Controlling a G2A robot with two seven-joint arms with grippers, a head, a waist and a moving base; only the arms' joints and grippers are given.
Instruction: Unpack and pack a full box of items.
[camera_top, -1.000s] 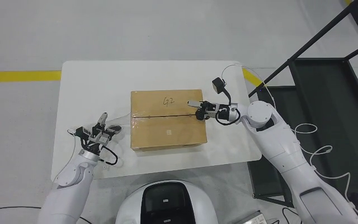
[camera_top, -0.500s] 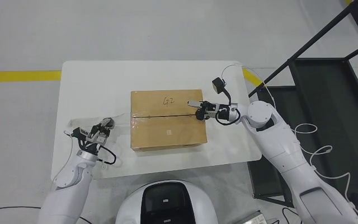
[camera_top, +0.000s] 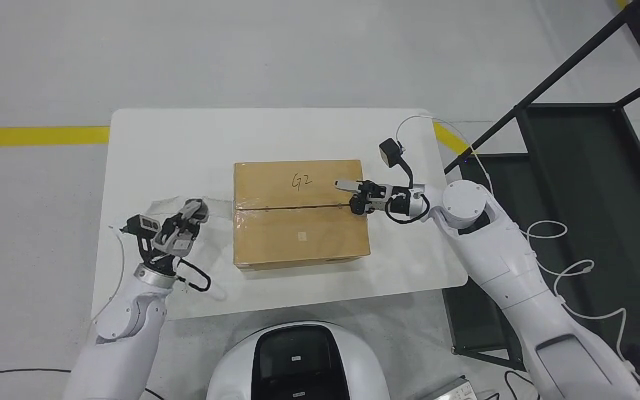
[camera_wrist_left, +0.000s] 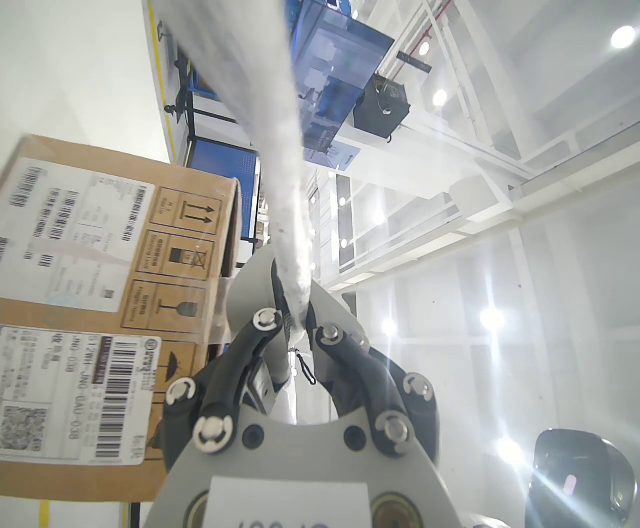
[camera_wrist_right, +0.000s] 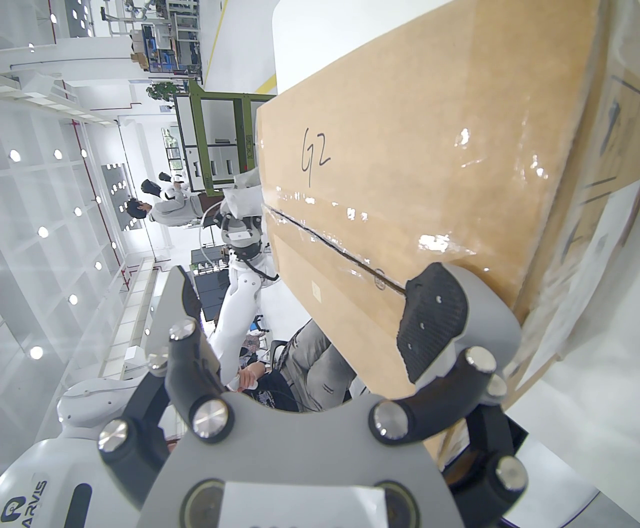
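A closed brown cardboard box (camera_top: 300, 212) marked by hand sits in the middle of the white table (camera_top: 150, 150). Its top seam (camera_wrist_right: 320, 240) is slit. My right gripper (camera_top: 347, 196) is open at the box's right end. One finger pad (camera_wrist_right: 432, 325) lies on the box (camera_wrist_right: 400, 150) beside the seam and the other finger (camera_wrist_right: 182, 300) hangs clear of it. Left of the box, my left gripper (camera_top: 176, 230) is shut on a strip of clear tape (camera_wrist_left: 292, 200), which runs toward the labelled side of the box (camera_wrist_left: 100, 250).
A black metal rack (camera_top: 560, 150) stands just off the table's right edge. A yellow floor line (camera_top: 50, 135) runs past the far left. Bare table lies behind the box and along its left side.
My left gripper has turned and shifted slightly left, away from the box, and has closed on the tape strip. The right arm and the box have not moved.
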